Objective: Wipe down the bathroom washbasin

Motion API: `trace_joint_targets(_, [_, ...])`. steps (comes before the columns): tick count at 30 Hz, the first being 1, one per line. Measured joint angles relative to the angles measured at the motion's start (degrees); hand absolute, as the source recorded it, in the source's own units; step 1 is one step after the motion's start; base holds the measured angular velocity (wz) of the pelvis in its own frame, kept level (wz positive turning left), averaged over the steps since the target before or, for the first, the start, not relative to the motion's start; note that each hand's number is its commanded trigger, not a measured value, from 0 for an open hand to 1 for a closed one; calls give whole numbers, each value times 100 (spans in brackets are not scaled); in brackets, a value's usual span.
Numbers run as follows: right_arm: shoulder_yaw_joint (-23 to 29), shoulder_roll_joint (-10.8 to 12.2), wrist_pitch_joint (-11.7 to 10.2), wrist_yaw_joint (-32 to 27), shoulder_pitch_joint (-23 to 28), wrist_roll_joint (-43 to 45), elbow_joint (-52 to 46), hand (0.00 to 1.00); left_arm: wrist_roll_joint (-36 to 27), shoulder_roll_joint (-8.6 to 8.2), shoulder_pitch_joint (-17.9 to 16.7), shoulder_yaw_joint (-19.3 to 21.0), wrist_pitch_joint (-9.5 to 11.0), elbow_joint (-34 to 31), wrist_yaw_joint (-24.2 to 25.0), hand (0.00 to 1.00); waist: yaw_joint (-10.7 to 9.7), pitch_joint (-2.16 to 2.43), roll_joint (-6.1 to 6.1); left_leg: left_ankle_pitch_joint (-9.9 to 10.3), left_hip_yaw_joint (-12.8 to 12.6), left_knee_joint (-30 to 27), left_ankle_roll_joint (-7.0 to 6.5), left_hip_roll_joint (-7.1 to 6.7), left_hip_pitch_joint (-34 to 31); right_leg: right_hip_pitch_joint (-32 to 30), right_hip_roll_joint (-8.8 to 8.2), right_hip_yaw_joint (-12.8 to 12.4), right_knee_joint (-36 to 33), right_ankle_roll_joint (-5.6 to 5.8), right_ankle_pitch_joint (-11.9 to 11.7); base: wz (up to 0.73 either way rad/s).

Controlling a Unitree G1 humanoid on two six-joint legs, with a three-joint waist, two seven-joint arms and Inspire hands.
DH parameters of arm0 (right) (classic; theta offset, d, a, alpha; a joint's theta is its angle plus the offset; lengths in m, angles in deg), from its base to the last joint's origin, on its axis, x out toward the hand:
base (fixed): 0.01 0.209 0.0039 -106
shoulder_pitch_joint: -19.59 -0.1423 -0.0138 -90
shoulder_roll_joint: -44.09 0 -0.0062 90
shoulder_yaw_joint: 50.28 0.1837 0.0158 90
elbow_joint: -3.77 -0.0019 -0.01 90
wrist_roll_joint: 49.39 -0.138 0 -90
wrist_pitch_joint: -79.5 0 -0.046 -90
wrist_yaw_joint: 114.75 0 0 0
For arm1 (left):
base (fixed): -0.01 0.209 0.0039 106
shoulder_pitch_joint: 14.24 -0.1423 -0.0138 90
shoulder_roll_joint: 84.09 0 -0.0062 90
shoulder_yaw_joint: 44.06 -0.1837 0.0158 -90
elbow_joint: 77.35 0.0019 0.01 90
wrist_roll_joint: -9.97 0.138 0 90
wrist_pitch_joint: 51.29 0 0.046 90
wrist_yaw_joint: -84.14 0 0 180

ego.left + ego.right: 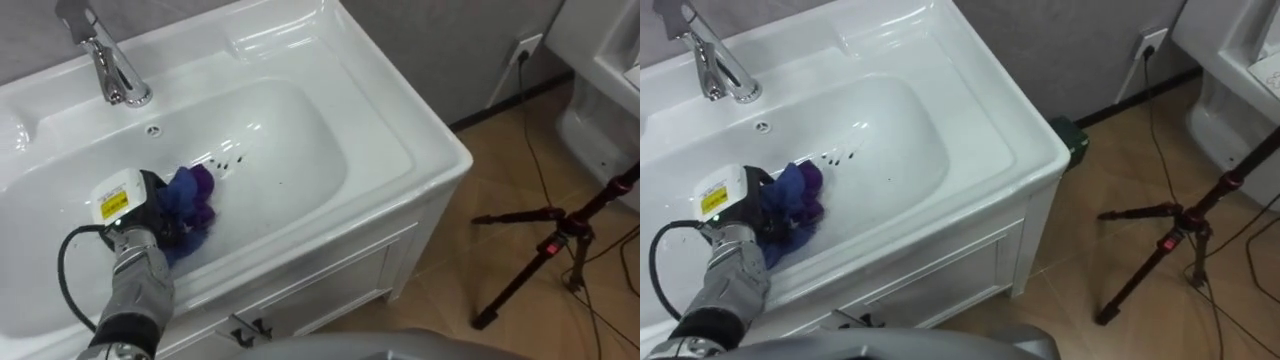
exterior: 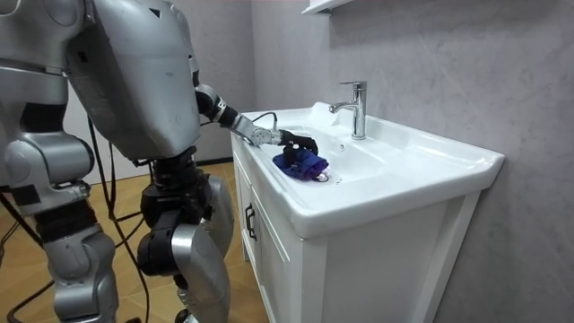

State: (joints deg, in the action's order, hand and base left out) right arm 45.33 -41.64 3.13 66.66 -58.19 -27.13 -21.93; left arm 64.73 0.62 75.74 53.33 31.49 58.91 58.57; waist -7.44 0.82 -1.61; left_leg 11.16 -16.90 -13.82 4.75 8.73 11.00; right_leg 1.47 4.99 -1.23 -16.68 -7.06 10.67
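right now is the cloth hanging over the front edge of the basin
No, the blue cloth lies inside the basin bowl against the left robot hand, short of the front rim.

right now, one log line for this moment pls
task: wipe basin | left hand on blue cloth inside basin | dark specks beside cloth, not yet wiped

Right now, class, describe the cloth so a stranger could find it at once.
Start at the white basin with the metal tap. Inside it, near the front wall, a crumpled cloth lies against the robot hand. It is the only blue and purple thing there.
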Motion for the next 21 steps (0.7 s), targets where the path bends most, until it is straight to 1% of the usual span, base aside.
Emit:
trace_joint_targets(2, [39,-37,12,1,-5,0,11,0,0,22,-28,87,0,46,-25,100,9,3,-39,-1,-1,-29,2,0,1,-26,9,-17,4,-5,3,-7])
trace_joint_targets(4, [81,-70,15,-2,-6,3,11,0,-9,77,-35,149,0,146,-41,100,11,-2,-75,2,11,-166,2,12,-48,-5,1,-32,4,-11,6,-8])
trace_joint_targets(5, [80,-101,15,-4,6,0,15,0,-14,136,-37,148,0,244,-37,100,11,-2,-96,8,48,-200,4,19,-56,31,-2,-47,3,-19,11,0])
trace_joint_targets(6, [80,-148,15,-6,23,3,28,0,-18,178,-36,149,0,315,-32,100,11,-12,-162,15,147,-178,12,17,-54,35,2,-38,-2,-29,18,5])
trace_joint_targets(7, [88,-172,14,-7,19,8,46,0,-25,188,-38,161,0,333,-27,100,13,-5,-173,16,184,-161,15,13,-56,28,4,-30,-6,-30,20,8])
trace_joint_targets(9, [225,-206,8,-37,-61,32,149,0,-51,190,-42,370,0,377,39,100,21,4,-258,8,223,-98,19,0,-53,-34,8,15,-30,-28,31,6])
trace_joint_targets(11, [240,-200,-36,-47,-97,30,254,0,-66,205,-43,488,-1,408,54,100,21,4,-256,-2,226,-120,35,8,-47,-23,8,56,-30,-41,39,8])
trace_joint_targets(13, [251,-202,-50,-88,-101,27,245,0,-75,211,-44,597,-1,415,77,100,24,2,-253,-1,297,-123,35,11,-57,-19,7,70,-38,-60,52,5])
trace_joint_targets(15, [252,-204,-64,-135,-97,29,243,0,-77,247,-34,601,0,408,76,100,25,-4,-245,-1,363,-56,36,0,-49,-49,8,96,-124,-70,107,9])
trace_joint_targets(18, [253,-204,-122,-152,-93,29,247,0,-78,268,-51,601,0,404,50,100,28,-3,-246,-1,385,-60,36,3,-47,-37,6,136,-138,-78,127,9])
trace_joint_targets(20, [252,-205,-163,-151,-98,30,226,0,-78,278,-56,601,0,384,48,100,34,-3,-246,-1,469,-67,36,1,-55,-36,4,148,-146,-85,133,2])
trace_joint_targets(21, [252,-205,-179,-151,-100,31,215,0,-79,281,-50,601,0,373,48,100,40,-3,-246,-1,472,-70,36,1,-55,-35,4,157,-152,-90,138,0])
